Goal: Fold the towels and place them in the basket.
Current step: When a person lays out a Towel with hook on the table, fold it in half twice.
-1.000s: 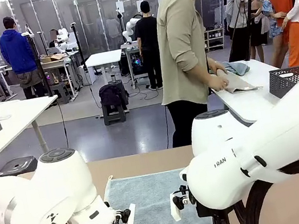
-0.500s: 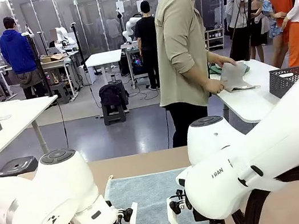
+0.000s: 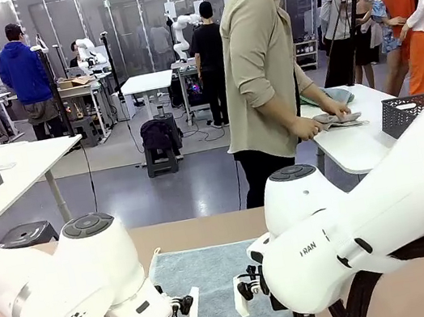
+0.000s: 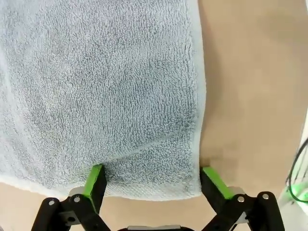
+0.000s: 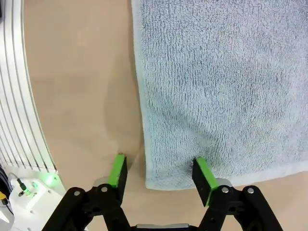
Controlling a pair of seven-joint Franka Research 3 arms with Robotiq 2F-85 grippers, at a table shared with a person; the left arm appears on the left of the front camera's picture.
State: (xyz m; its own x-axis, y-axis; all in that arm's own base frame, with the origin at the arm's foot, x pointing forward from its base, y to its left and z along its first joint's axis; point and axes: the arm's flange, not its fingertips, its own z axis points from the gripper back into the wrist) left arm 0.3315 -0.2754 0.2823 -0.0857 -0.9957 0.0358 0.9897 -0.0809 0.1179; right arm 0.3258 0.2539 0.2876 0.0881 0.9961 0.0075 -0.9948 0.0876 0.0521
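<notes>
Towel (image 4: 120, 86) flat on surface (image 4: 250, 72), near edge hidden behind arms (image 3: 55, 293) in front view; left jaws and right jaws apart, straddling its corners.

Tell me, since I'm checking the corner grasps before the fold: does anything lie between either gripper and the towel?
Nothing visible does. The left gripper straddles one near corner of the towel with open jaws, one pad on cloth, one on the bare table; the right gripper straddles the other corner the same way.
</notes>
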